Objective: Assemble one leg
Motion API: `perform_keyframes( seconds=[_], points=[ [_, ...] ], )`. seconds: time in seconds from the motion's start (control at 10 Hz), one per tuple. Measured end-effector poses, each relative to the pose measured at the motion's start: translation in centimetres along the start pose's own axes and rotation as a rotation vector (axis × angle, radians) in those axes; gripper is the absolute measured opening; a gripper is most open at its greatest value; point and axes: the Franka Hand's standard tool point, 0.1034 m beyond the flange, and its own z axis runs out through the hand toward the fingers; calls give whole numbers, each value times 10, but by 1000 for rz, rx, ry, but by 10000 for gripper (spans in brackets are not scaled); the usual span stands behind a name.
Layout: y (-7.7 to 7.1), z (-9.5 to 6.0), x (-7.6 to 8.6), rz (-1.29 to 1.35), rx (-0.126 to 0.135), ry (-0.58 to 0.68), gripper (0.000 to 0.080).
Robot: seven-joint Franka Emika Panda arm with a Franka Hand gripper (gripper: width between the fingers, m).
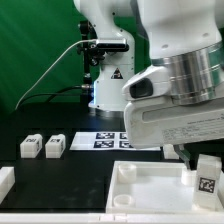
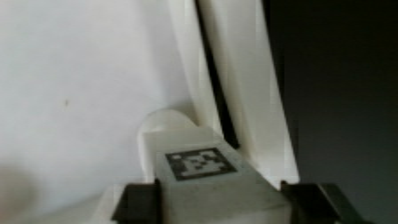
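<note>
Spare legs (image 1: pixel 30 147): on the surface (image 1: pixel 70 185), exterior view's left.
Panel (image 1: pixel 150 185): lower right.
Leg (image 1: pixel 207 180): right, at the panel's corner, flanked by the end effector (image 2: pixel 228 202), which grips it.
Likely light, rigid, slick plastic; take by flat sides.

The exterior view sits low over the table (image 1: pixel 70 178), facing my base (image 1: pixel 105 85), so near that my wrist (image 1: pixel 180 80) fills the exterior view's right. The wrist view looks along my gripper (image 2: pixel 228 200), very close in. Both views share the leg (image 1: pixel 207 178) (image 2: pixel 196 150) and the panel (image 1: pixel 150 170) (image 2: pixel 71 90).
</note>
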Motion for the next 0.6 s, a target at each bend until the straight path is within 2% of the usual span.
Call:
perform_keyframes(
  seconds=[0.1, 0.5, 0.6],
  points=[
    [0, 0, 2, 149, 24, 5, 320],
    [-4, 0, 2, 513, 34, 7, 320],
    [-4, 0, 3, 625, 48, 20, 320]
  ],
)
